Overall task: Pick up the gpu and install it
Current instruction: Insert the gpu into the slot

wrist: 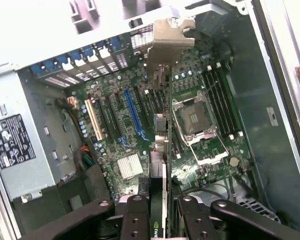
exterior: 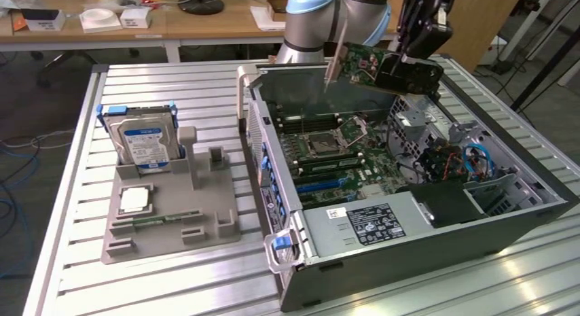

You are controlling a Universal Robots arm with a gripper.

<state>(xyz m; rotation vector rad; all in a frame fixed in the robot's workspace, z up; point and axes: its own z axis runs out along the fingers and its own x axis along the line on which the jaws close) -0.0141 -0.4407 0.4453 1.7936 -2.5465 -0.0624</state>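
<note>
The gpu [exterior: 381, 66], a green card with a black fan block and a silver end bracket, hangs in the air above the far end of the open computer case [exterior: 507, 194]. My gripper [exterior: 409, 54] is shut on it from above. In the wrist view the gpu [wrist: 162, 145] runs edge-on away from my gripper [wrist: 160, 215], its silver bracket at the far end. Below it lies the green motherboard [wrist: 200, 90] with its blue slot [wrist: 134, 112] and bare CPU socket [wrist: 196, 120].
A grey parts holder [exterior: 168, 221] on the slatted metal table [exterior: 163, 98] at the exterior view's left carries a silver hard drive [exterior: 142, 143], a CPU [exterior: 134, 199] and a RAM stick [exterior: 163, 219]. The case's power supply [exterior: 371, 224] sits at its near end.
</note>
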